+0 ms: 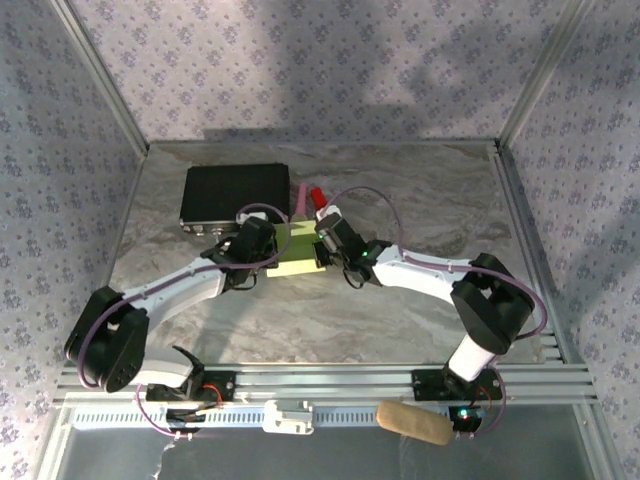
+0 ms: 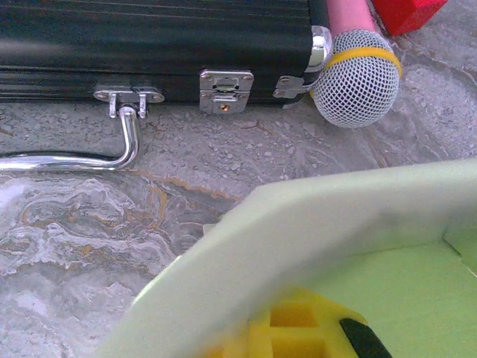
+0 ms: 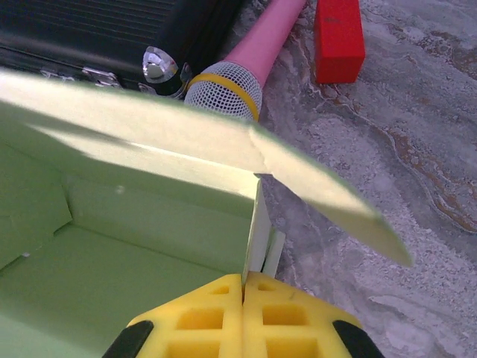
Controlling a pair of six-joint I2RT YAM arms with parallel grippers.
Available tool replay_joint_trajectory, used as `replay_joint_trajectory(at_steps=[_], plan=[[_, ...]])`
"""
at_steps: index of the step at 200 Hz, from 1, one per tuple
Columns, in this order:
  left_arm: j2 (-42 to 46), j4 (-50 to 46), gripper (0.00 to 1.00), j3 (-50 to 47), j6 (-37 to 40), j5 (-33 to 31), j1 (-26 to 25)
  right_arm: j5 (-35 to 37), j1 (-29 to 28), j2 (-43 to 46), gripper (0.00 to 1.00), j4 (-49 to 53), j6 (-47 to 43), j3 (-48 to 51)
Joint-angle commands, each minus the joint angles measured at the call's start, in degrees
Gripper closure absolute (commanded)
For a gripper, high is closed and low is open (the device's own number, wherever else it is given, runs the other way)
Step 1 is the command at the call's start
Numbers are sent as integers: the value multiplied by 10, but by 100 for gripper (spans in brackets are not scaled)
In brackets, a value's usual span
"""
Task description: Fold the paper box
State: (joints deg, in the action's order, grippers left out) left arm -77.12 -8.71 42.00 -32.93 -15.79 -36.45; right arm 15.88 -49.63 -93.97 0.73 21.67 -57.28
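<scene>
marbled table point(image 3: 417, 149); paper box point(image 3: 112, 246) interior from right wrist

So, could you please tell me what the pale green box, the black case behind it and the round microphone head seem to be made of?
The pale green folded box looks like thin matt card: sharp creases, a slim cut edge. The black rectangular case has ribbed walls, plastic or painted metal, with shiny chromed fittings. The round microphone head is silvery woven wire mesh, probably steel.
</scene>
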Motion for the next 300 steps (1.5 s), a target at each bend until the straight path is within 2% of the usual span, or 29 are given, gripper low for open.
replay_joint_trajectory(at_steps=[1,47,102,132,169,183,207,238,269,300], plan=[[32,98,100,-23,-8,3,-17,41,-22,15,100,-55,15,20],[60,128,100,-69,-4,-27,-49,66,-41,20,100,-78,20,56],[55,101,100,-84,-11,-102,-100,104,-67,35,100,-33,46,73],[39,71,100,-77,-24,-146,-123,111,-77,72,76,-5,71,94],[11,57,100,-70,-44,-170,-139,72,-105,120,59,73,138,97],[3,57,100,-70,-48,-186,-143,75,-126,133,55,94,190,109],[-5,57,100,-67,-50,-194,-146,73,-146,158,53,116,278,143],[-11,54,100,-61,-47,-195,-148,102,-171,252,53,121,356,188],[-13,55,100,-60,-48,-193,-150,135,-173,337,44,184,501,180],[-15,56,100,-61,-48,-195,-153,141,-156,334,35,202,649,122]])
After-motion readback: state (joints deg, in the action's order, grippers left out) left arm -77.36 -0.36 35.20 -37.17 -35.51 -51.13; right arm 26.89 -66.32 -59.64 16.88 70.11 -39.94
